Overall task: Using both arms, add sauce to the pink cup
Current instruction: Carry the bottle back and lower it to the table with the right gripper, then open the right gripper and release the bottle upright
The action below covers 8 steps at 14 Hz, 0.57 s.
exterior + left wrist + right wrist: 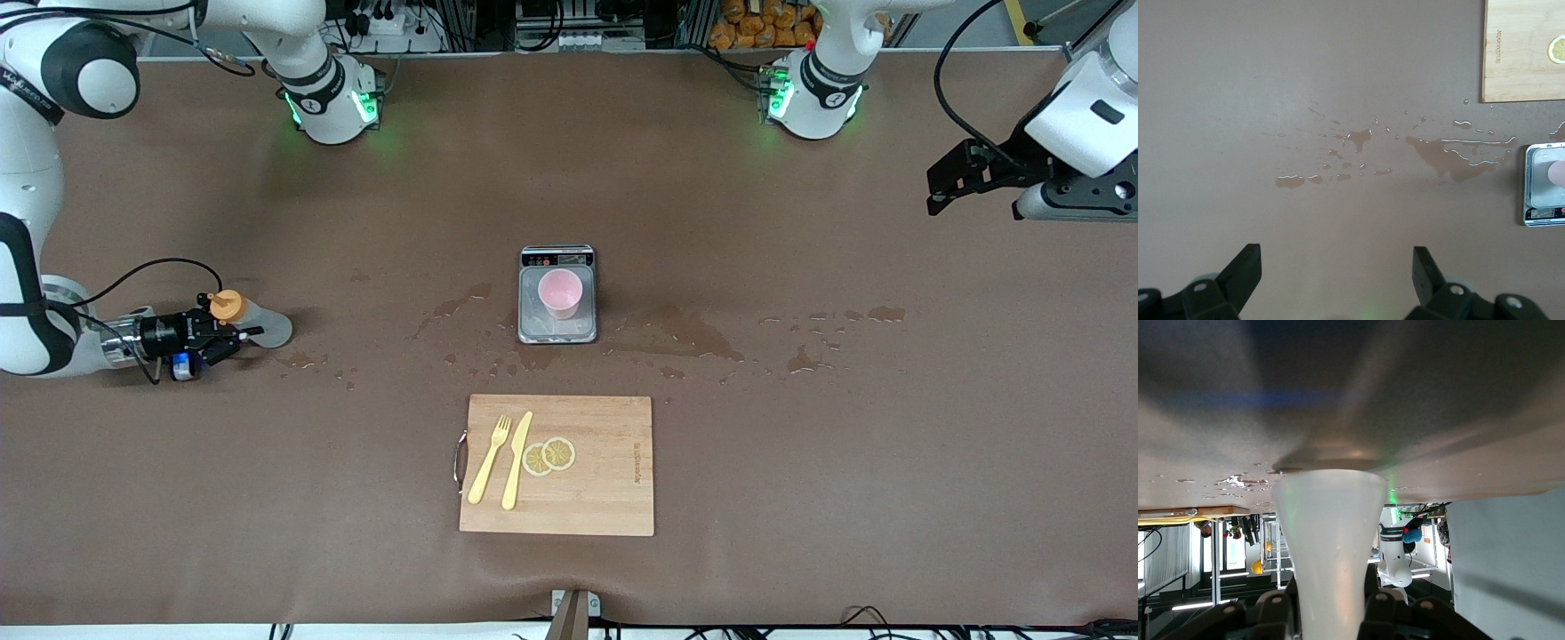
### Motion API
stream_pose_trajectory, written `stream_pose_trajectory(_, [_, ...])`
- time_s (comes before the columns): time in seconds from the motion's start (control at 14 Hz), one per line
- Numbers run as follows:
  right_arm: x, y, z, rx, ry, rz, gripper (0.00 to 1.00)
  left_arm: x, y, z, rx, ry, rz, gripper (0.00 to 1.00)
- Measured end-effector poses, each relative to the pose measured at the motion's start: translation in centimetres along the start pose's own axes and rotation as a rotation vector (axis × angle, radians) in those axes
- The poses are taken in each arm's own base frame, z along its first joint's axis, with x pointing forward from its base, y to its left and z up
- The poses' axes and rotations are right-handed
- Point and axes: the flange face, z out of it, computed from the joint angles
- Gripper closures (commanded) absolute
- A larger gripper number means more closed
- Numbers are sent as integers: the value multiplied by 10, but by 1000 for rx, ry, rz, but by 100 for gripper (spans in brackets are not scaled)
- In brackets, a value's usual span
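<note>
The sauce bottle [265, 325], translucent with an orange cap [227, 305], stands with its base on the table at the right arm's end. My right gripper [233, 334] reaches in level with the table and is opening around the bottle's body [1330, 547], one finger [1275, 613] on each side. The pink cup [560, 293] sits on a small scale [557, 334] at the table's middle. Its edge also shows in the left wrist view, pink cup [1558, 173]. My left gripper [931, 189] hangs open and empty above the left arm's end of the table, left gripper [1337, 259].
A wooden cutting board [605, 498] with a yellow fork [489, 462], a yellow knife [516, 462] and lemon slices [549, 455] lies nearer the front camera than the scale. Wet patches [702, 333] spread over the brown table beside the scale toward both arms.
</note>
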Motion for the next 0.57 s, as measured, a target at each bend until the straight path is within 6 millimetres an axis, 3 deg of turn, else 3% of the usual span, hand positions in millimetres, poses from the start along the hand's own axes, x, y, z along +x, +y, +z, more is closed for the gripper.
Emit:
stream_pose_trajectory(0.21, [-8,-12,2,-19,19,55,0,0,0,0,0,0,0,0])
stream_pose_trajectory(0.36, [-16,-21,-3,-30,48,61,0,0,0,0,0,0,0,0])
stream_pose_trajectory(0.57, [-38,-30,-26,-59,110,28,0,0,0,0,0,0,-1,0])
